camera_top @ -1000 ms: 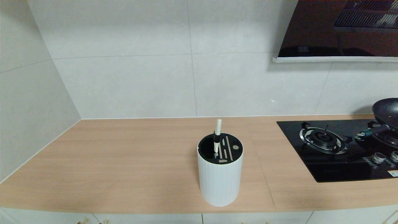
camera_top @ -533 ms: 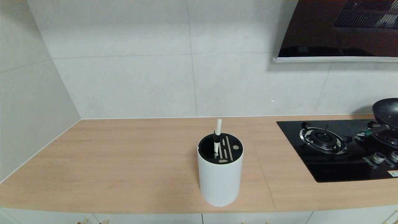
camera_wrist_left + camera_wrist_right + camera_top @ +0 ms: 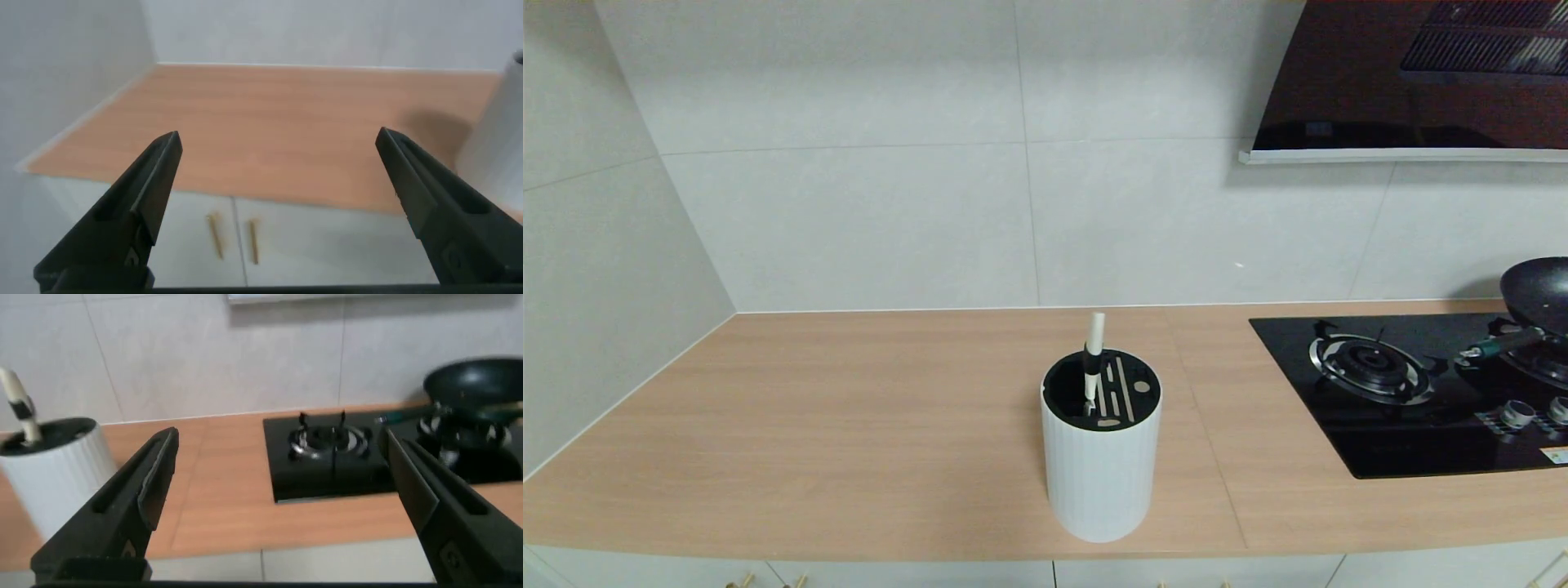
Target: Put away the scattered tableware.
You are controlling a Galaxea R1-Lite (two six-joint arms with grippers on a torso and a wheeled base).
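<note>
A white ribbed utensil holder (image 3: pixel 1101 465) with a black slotted top stands near the front edge of the wooden counter (image 3: pixel 866 441). One utensil with a cream and black handle (image 3: pixel 1094 347) sticks upright out of it. The same holder (image 3: pixel 51 478) and handle (image 3: pixel 18 396) appear in the right wrist view, and the holder's side (image 3: pixel 498 143) in the left wrist view. My left gripper (image 3: pixel 278 212) is open, held off the counter's front edge above the cabinet doors. My right gripper (image 3: pixel 282 514) is open too, in front of the counter between holder and hob.
A black gas hob (image 3: pixel 1413 392) is set into the counter at the right, with a dark pan (image 3: pixel 1535 298) on its far burner. A range hood (image 3: pixel 1413 82) hangs above. Tiled walls close the back and left. White cabinet doors with wooden handles (image 3: pixel 216 237) lie below.
</note>
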